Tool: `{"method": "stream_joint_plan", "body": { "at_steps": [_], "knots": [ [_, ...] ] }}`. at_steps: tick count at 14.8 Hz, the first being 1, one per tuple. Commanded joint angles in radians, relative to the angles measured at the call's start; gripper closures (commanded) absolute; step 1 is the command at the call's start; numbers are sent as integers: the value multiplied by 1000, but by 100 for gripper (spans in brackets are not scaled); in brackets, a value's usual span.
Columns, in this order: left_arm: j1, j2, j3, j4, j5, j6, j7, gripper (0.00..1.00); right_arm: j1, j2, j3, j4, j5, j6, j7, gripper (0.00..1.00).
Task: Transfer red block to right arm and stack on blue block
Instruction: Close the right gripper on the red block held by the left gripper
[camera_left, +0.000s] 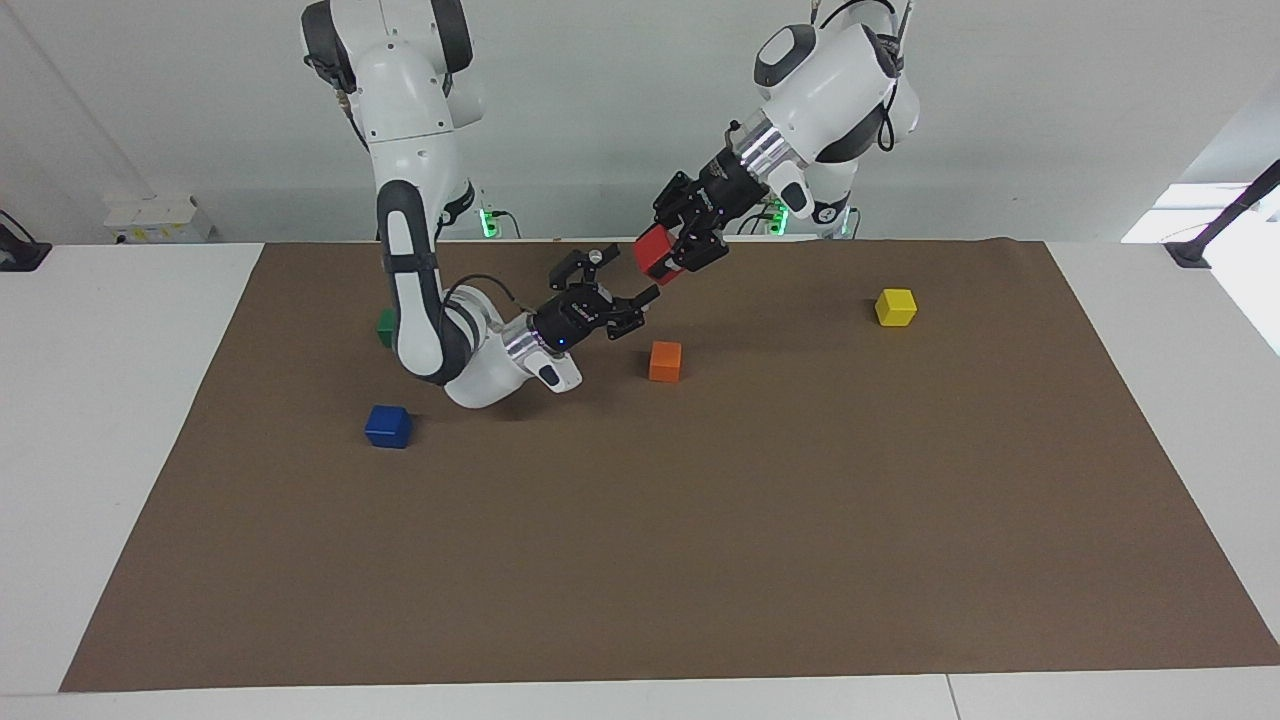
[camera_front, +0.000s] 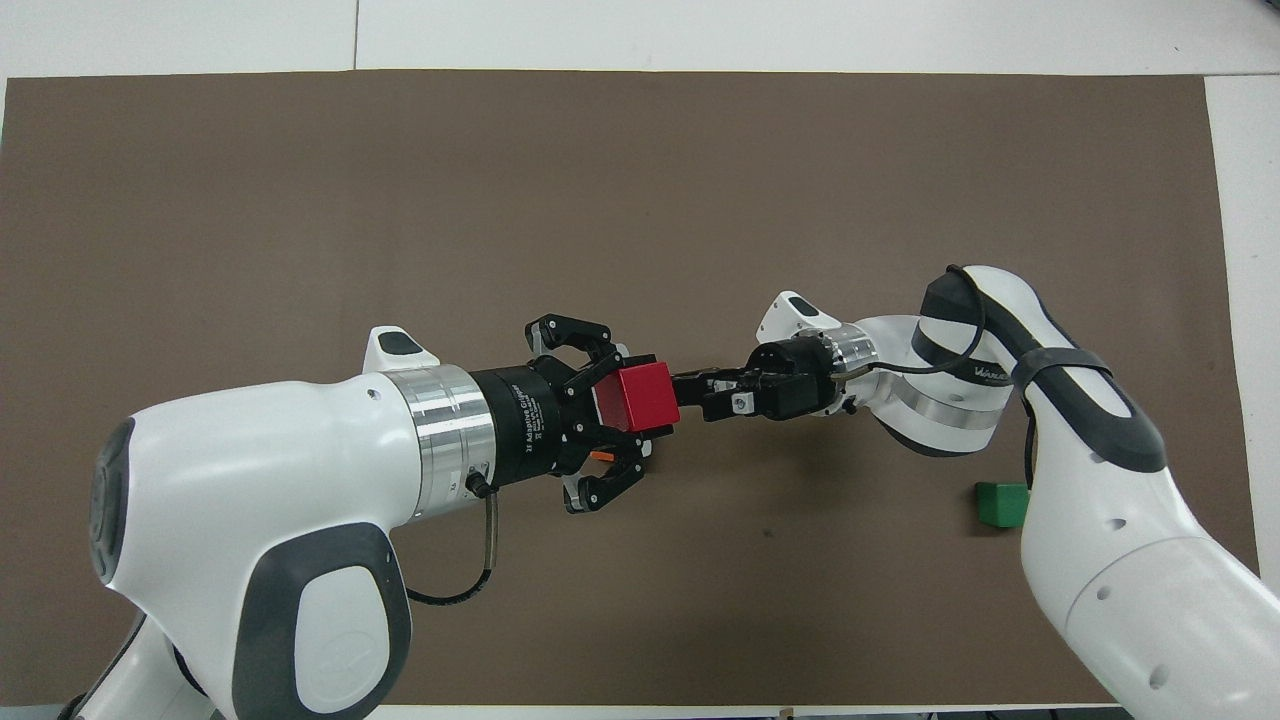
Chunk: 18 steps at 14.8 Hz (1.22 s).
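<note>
Two tools meet in mid-air above the brown mat, over the orange block. Left tool clenched on the red block. Right tool spread wide, tips just beside the red block, at its 8 o'clock in the facing view. Blue block on the mat toward the right arm's end of the bench. Yellow block and green block sit well apart.
</note>
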Motion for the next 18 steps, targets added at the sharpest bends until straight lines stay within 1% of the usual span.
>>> {"method": "stream_joint_plan", "body": {
  "at_steps": [1, 4, 7, 8, 9, 11, 12, 13, 14, 15, 18],
  "knots": [
    [-43, -41, 13, -66, -27, 54, -4, 100, 14, -2, 23, -6, 73, -16, 1, 0],
    [-43, -41, 13, -86, -25, 49, 8, 100, 18, -1, 23, -3, 83, -14, 42, 0],
    [-56, -52, 13, -107, -25, 48, 34, 100, 19, -1, 23, -3, 85, -8, 44, 1],
    [-57, -52, 13, -109, -25, 48, 34, 100, 24, -1, 23, -4, 85, -8, 42, 10],
    [-57, -52, 13, -109, -25, 45, 36, 100, 33, -1, 23, -4, 86, -4, 39, 16],
    [-57, -52, 13, -110, -25, 46, 36, 100, 38, -1, 23, -4, 86, 12, 35, 17],
    [-57, -52, 13, -110, -25, 46, 36, 100, 39, -2, 23, -4, 86, 12, 33, 25],
    [-57, -54, 13, -112, -23, 43, 45, 100, 38, -2, 23, -4, 86, 12, 32, 48],
    [-57, -58, 13, -116, -23, 40, 69, 100, 38, -2, 23, -4, 86, 12, 32, 80],
    [-58, -61, 13, -124, -23, 40, 77, 100, 39, -2, 23, -3, 86, 15, 32, 100],
    [-58, -72, 11, -141, -23, 36, 108, 100, 38, -2, 22, 0, 80, 25, 36, 100]
  ]
}}
